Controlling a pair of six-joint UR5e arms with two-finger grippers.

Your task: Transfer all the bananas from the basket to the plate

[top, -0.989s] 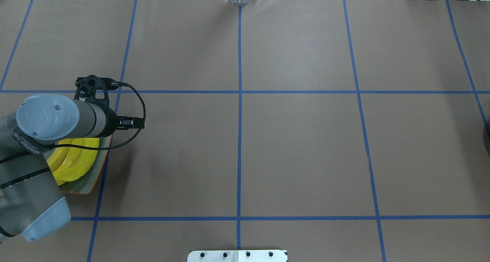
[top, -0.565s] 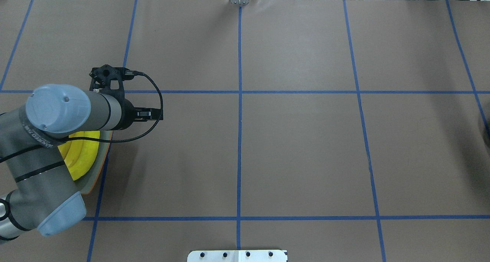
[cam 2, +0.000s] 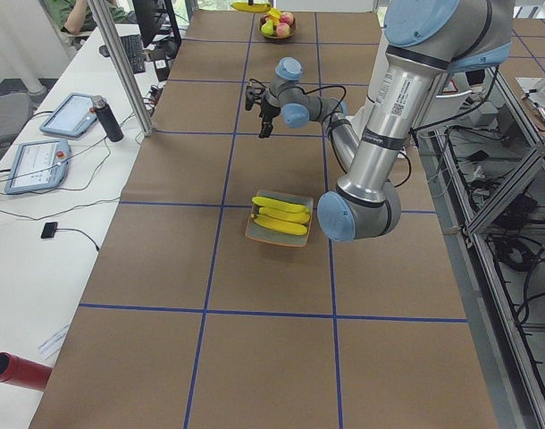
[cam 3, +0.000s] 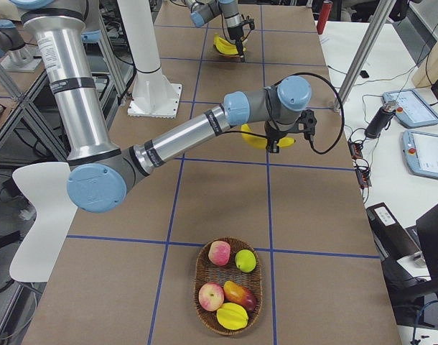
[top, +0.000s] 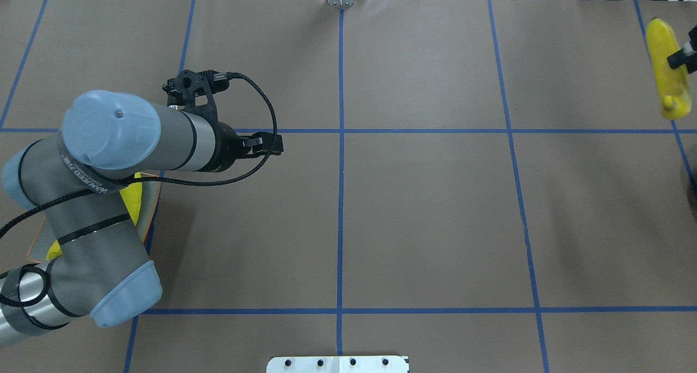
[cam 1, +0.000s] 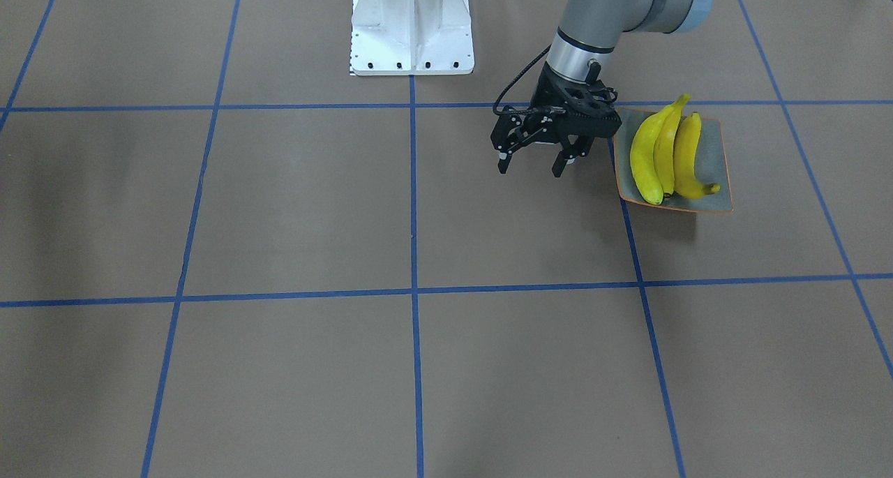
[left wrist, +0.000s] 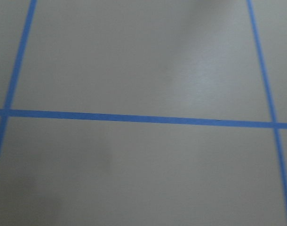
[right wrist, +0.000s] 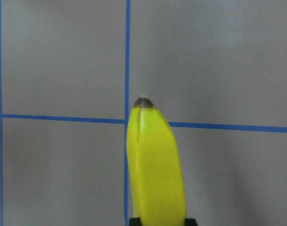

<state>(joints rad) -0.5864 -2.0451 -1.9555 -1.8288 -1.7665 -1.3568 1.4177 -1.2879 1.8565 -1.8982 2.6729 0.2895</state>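
Three bright yellow bananas (cam 1: 663,158) on grey-blue plate (cam 1: 714,150), left gripper (cam 1: 530,169) spread empty, right gripper (top: 677,61) clamping dark-tipped fourth banana (right wrist: 155,165)

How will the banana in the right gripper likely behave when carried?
The banana seems stiff: it juts past the right gripper without sagging. Its smooth, rounded skin might let it pivot in that grip.

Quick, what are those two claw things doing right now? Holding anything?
Left gripper: open, holding nothing.
Right gripper: closed on a banana.
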